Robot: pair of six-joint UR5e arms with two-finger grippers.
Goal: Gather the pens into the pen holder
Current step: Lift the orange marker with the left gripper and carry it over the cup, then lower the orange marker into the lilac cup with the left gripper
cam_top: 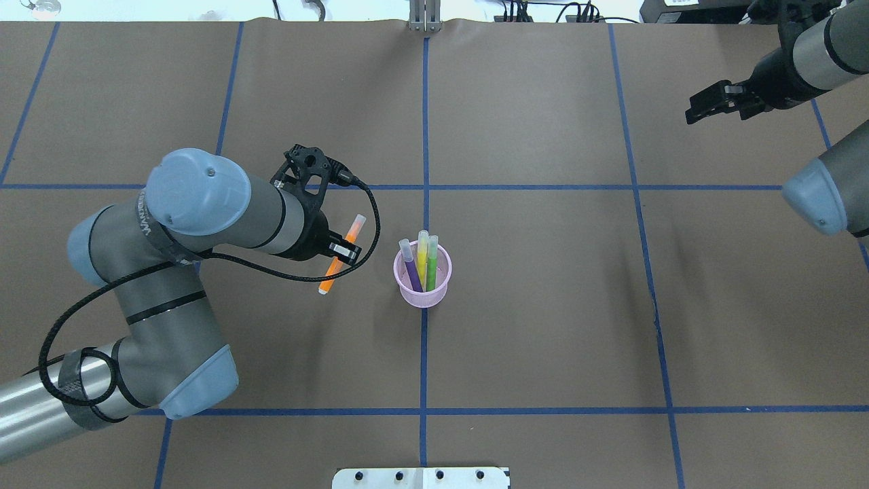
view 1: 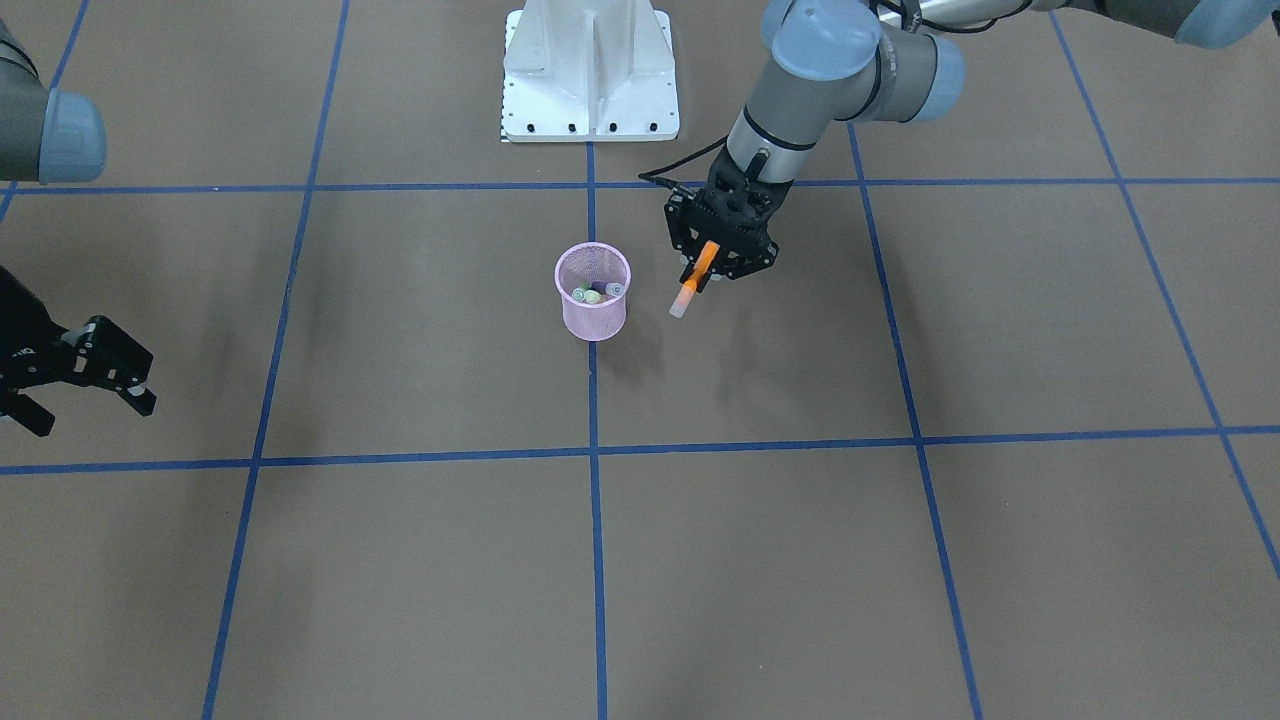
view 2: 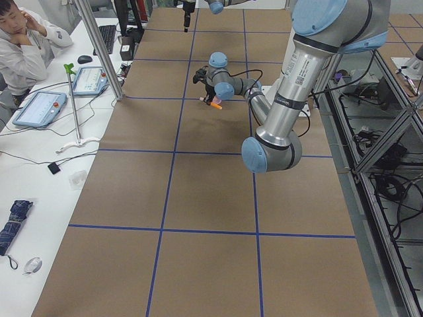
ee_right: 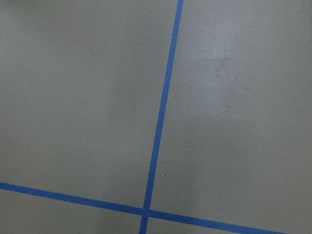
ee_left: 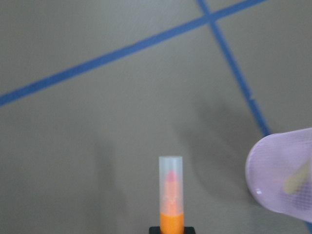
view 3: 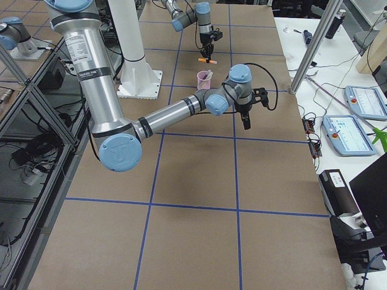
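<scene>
Left arm (cam_top: pixel 204 217), right arm (cam_top: pixel 815 47): grey tubes, pale blue joint caps | left gripper (cam_top: pixel 341 251), right gripper (cam_top: pixel 694 110): black | cable (cam_top: pixel 285 275): black, on left arm | base (view 1: pixel 590 70): white, dark screws

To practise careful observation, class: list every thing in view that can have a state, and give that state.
orange pen: gripped, not yet in holder
left gripper: shut on orange pen
right gripper: open, empty
pen holder: upright
purple pen: standing in holder
yellow pen: standing in holder
green pen: standing in holder
</scene>
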